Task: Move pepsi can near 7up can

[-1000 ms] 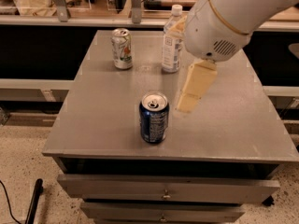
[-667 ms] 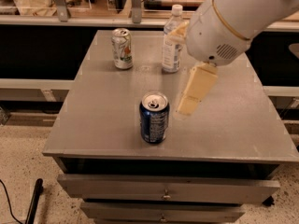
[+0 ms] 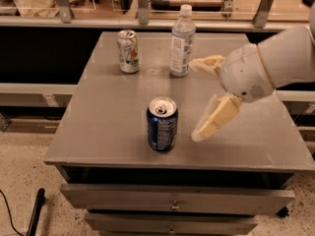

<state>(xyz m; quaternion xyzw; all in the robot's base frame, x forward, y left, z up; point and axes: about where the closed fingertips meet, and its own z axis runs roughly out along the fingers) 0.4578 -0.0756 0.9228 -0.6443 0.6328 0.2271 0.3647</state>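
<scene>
Likely light, thin-walled and slippery, the pepsi can (image 3: 162, 124) stands near the bench's (image 3: 108, 132) front edge; take it mid-height. The gripper (image 3: 196, 100) hangs beside it, rightward, wide open, empty

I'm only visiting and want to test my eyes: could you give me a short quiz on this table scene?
1. True or false: the dark blue pepsi can touches the pale whitish-silver 7up can.
2. Which stands nearest the 7up can? A) the clear plastic bottle B) the pepsi can C) a red mug
3. Fill in: the open end effector hovers above the grey table, on the pepsi can's ___ side in the picture.
Key: 1 false; 2 A; 3 right.
</scene>
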